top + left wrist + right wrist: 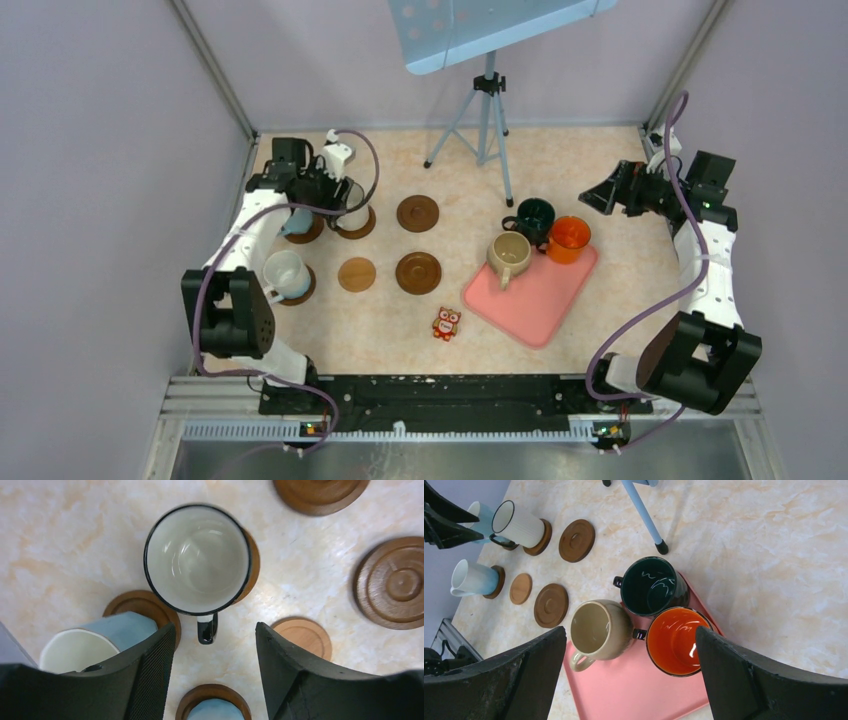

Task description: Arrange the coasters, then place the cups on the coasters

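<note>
Three cups (285, 272) stood on coasters (140, 602) at left. The white mug (197, 560) sat on its coaster (253, 562), apparently free: the left gripper's (215, 645) fingers (150, 670) stood apart either side of its handle (207, 630). The right gripper (592, 198) gaped empty near three mugs (508, 252) waiting on the pink tray (540, 300).

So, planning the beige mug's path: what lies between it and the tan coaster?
One empty dark coaster, plain in the top view.

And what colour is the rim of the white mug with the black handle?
The rim is black; left wrist view.
</note>
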Available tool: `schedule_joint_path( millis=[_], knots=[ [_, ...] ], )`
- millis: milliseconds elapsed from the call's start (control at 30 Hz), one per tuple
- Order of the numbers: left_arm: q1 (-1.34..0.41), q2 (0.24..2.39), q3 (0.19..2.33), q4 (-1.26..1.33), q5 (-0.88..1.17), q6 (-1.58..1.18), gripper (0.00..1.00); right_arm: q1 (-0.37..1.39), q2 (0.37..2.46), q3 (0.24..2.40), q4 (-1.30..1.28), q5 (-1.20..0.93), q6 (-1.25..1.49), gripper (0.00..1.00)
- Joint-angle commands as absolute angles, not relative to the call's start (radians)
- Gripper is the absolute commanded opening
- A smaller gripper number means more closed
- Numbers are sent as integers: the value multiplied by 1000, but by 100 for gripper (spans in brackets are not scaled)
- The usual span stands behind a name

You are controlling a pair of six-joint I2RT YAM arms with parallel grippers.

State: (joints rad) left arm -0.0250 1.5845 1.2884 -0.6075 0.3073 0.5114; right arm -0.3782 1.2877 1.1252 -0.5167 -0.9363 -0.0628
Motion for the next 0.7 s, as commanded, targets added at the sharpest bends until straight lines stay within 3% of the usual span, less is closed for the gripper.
schedule_joint_path(
  millis=[0,267,667],
  knots=[
    [-88,1472,1345,-623,410,480,67,-388,1287,1122,-493,-960,-67,99],
    [-453,1466,1370,-569,298,341,71,-389,1279,1126,-491,-938,-54,99],
    [-811,1675,1486,-569,265,153,74,-389,1293,1127,-490,-905,-49,99]
  ],
)
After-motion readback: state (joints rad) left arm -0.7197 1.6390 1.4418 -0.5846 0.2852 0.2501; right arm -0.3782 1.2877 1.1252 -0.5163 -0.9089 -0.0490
